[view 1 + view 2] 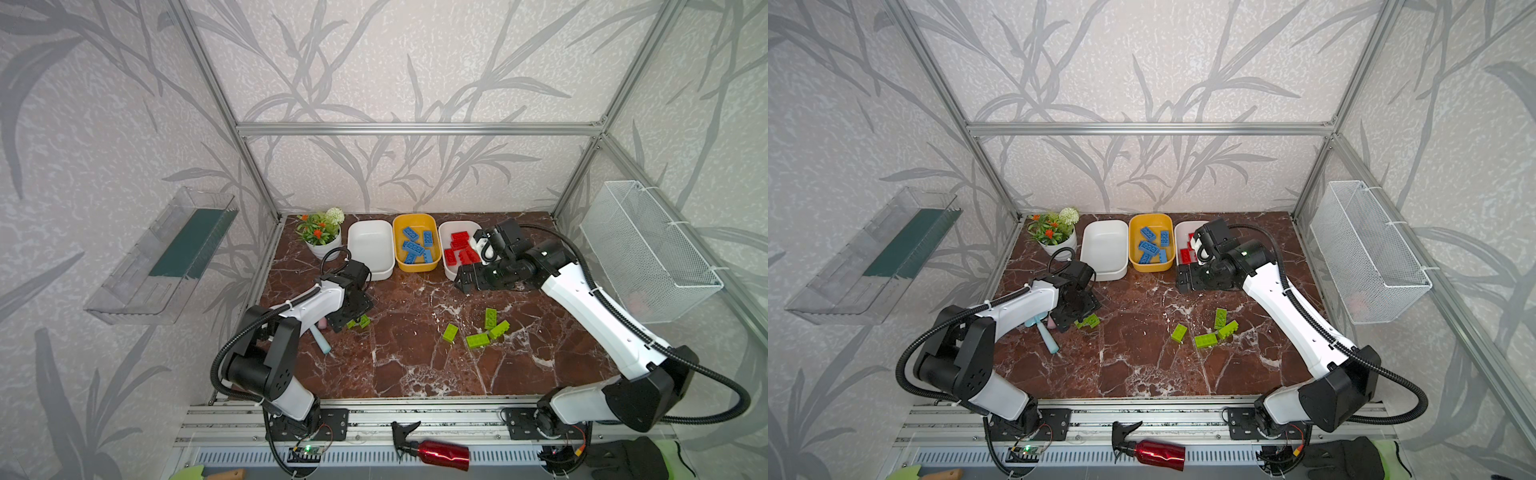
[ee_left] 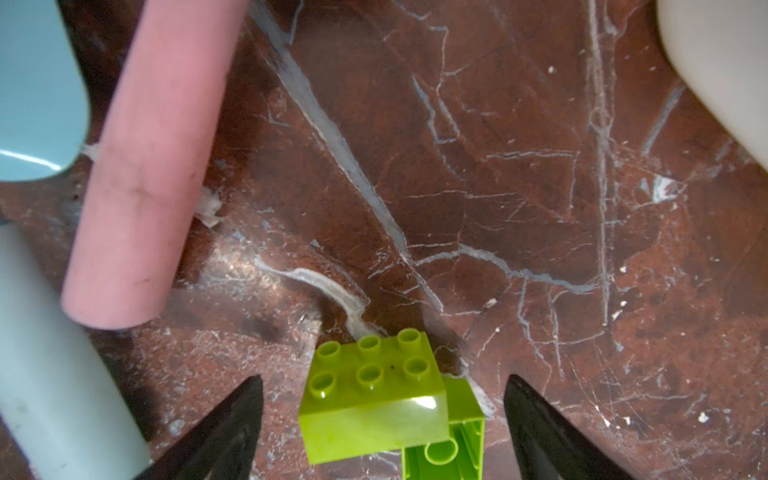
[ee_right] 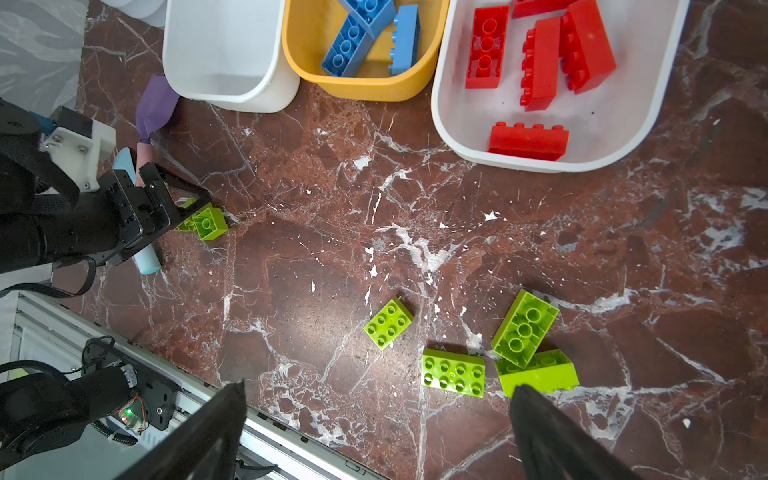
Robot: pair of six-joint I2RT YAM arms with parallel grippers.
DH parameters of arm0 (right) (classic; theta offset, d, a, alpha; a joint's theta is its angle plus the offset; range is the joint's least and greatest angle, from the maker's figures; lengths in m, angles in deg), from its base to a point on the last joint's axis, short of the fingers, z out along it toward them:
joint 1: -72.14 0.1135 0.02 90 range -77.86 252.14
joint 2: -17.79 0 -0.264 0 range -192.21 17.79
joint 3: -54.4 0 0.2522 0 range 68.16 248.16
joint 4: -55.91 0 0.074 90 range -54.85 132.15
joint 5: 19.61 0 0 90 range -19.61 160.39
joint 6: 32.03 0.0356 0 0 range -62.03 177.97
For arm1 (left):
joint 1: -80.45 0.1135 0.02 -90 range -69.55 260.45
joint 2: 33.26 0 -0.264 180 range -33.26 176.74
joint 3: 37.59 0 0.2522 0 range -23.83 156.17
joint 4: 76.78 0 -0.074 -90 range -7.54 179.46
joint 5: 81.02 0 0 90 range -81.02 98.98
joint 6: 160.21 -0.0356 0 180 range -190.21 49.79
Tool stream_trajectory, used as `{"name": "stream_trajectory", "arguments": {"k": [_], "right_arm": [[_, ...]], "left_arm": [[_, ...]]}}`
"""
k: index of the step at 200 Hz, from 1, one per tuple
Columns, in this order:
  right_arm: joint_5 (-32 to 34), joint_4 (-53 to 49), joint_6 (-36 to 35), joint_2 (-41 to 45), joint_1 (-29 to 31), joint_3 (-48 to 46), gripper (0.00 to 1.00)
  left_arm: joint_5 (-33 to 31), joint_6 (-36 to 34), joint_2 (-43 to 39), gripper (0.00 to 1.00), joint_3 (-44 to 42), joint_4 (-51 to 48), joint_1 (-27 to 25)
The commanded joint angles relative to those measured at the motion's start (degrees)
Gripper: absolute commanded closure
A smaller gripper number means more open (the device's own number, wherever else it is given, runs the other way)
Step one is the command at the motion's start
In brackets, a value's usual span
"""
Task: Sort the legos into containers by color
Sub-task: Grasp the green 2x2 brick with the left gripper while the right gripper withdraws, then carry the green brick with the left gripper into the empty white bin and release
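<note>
In a top view, the left gripper [image 1: 351, 321] is hanging over two lime legos [image 1: 359, 322] on the table [image 1: 415, 365]. In the left wrist view its jaws are standing apart, flanking two lime bricks [image 2: 374, 395] untouched. In the right wrist view the right gripper [image 3: 380, 386] is gaping above four lime legos [image 3: 453, 372].

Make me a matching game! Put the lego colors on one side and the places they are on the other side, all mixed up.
Legos:
1. blue legos
2. red legos
3. green legos

Places:
A. on the marble table
B. in the yellow tub
C. in a white tub

Pairs: 1-B, 2-C, 3-A
</note>
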Motion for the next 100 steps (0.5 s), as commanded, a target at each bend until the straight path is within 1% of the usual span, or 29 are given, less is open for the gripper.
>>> {"name": "stream_trajectory", "arguments": {"k": [1, 30, 54, 100], "right_arm": [[-0.56, -0.22, -1.17, 1.53, -0.56, -0.43, 0.01], [-1.18, -0.44, -1.79, 1.55, -0.65, -0.36, 0.01], [-1.83, -0.32, -1.81, 1.36, -0.65, -0.67, 0.01], [-1.78, -0.27, -1.45, 1.84, -0.65, -1.06, 0.01]], "left_arm": [[-2.31, 2.04, -0.29, 0.12, -1.41, -0.25, 0.28], [-2.87, 2.88, -0.41, 0.13, -2.91, 0.26, 0.29], [-2.88, 3.04, 0.43, 0.18, -3.43, 0.32, 0.24], [-3.43, 3.4, -0.56, 0.35, -4.25, -0.02, 0.24]]}}
